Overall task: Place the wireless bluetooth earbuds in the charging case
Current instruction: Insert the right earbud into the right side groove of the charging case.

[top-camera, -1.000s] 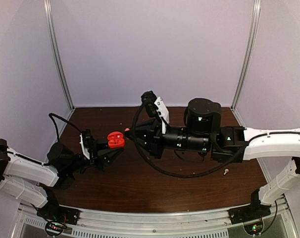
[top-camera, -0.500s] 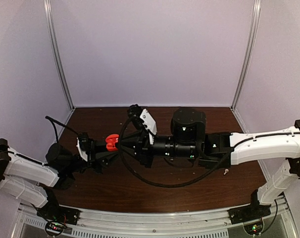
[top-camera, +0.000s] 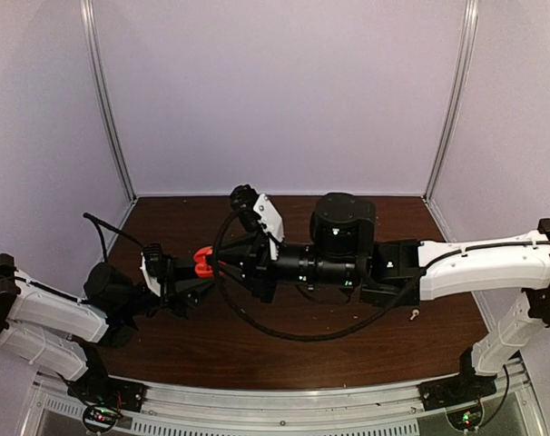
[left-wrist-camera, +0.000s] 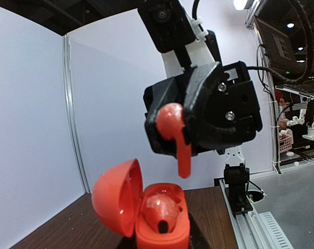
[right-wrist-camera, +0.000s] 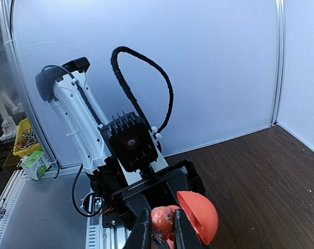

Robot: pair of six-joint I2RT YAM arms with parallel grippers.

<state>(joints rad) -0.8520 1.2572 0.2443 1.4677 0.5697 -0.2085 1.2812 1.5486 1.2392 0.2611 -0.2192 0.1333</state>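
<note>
Over the dark table we see the right arm reaching far across to meet the left arm, with both wrists raised off the wood. The left gripper is clamped on the red-orange case, holding it upright with its lid swung open to one side. The right gripper pinches the bulb of a red-orange earbud. The stem points down, just above the open case and not touching it. One socket looks filled already (glare leaves us unsure), so we judge the step in hand to be seating this second bud. To do it well, we should line the stem over the free socket, keep it vertical and descend slowly while the left side holds steady. We should let go only once the bud sits flush, since a tilted stem would likely catch on the rim. A tiny white speck, perhaps another earbud, lies on the table well apart.
</note>
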